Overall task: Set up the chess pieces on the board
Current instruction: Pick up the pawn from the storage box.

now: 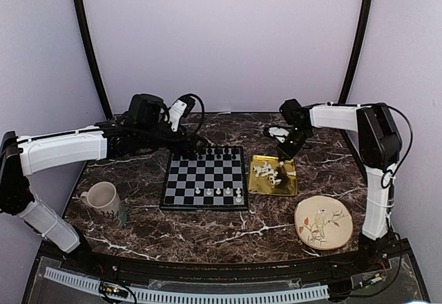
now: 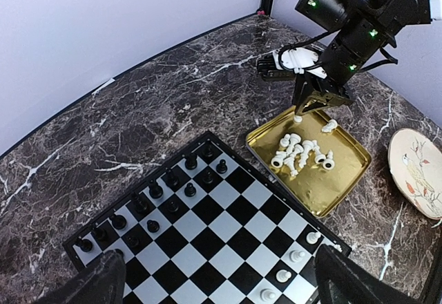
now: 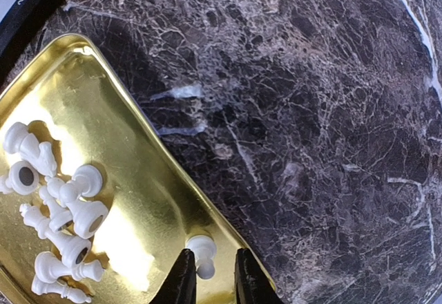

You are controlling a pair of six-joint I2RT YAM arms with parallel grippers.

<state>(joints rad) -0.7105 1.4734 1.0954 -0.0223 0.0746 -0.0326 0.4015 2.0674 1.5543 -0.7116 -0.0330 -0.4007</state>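
chess pieces [image 2: 300, 153] in white are what is being set up, and most of them are not yet in place. the dark marble surface [image 1: 207, 228] carries everything. on it, near the middle, lies the board [image 1: 204, 178]. just to its right is a gold tray [image 1: 286, 186], and nearer the front right corner sits a round plate [image 1: 338, 231] painted with a bird. a mug [image 1: 102, 197] stands well apart on the left. black pieces [image 1: 214, 152] stand along the far side of the board. only a handful of white ones stand on the near rows, most in one line and one at the near right corner. the rest lie tumbled in a heap in the tray, so i judge the job to be early, with most of the white side left to place. the left claw [image 2: 219, 269] hovers above the board's far side with its fingers spread wide and nothing between them. the right claw [image 3: 213, 255] is down at the tray's far edge. its fingers stand a little apart on either side of a lone white piece [image 3: 202, 252] that lies away from the heap. a gap shows between that piece and one finger, so it looks bracketed, not clamped. the likely next step is to pinch it and carry it to the board.
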